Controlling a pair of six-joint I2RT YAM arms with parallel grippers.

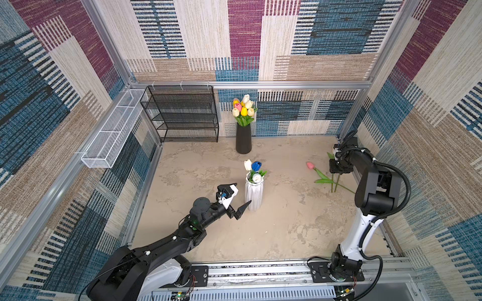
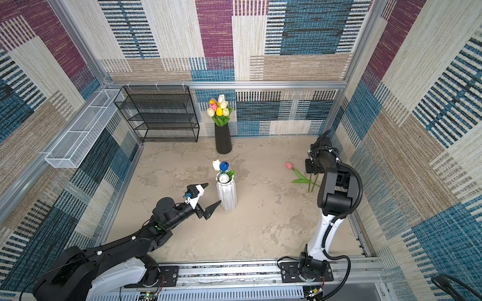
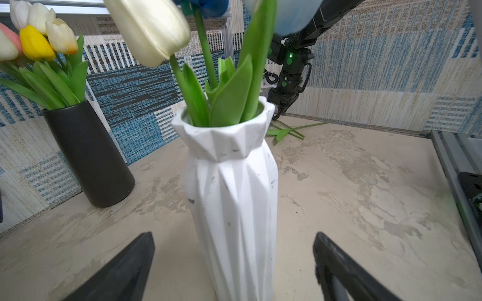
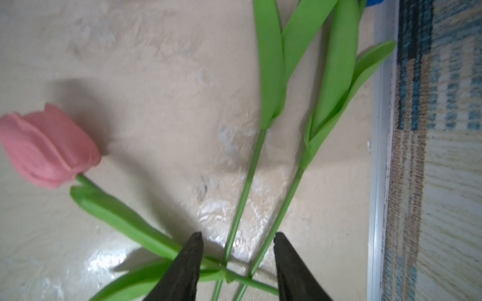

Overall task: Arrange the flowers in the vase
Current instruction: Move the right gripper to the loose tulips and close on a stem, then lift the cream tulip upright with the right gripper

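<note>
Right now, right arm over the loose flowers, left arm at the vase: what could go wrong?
1. The right fingers stand open over the spot where three loose green stems cross. Closing there may pinch several at once and drag the pink tulip along.
2. The left fingers, wide open, flank the tall white faceted vase around its middle. A nudge might tip it.

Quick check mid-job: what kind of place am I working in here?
Probably a staged robot test booth, not a home: patchwork fabric walls, a bare aluminium frame, and a metal mounting rail in front.
</note>
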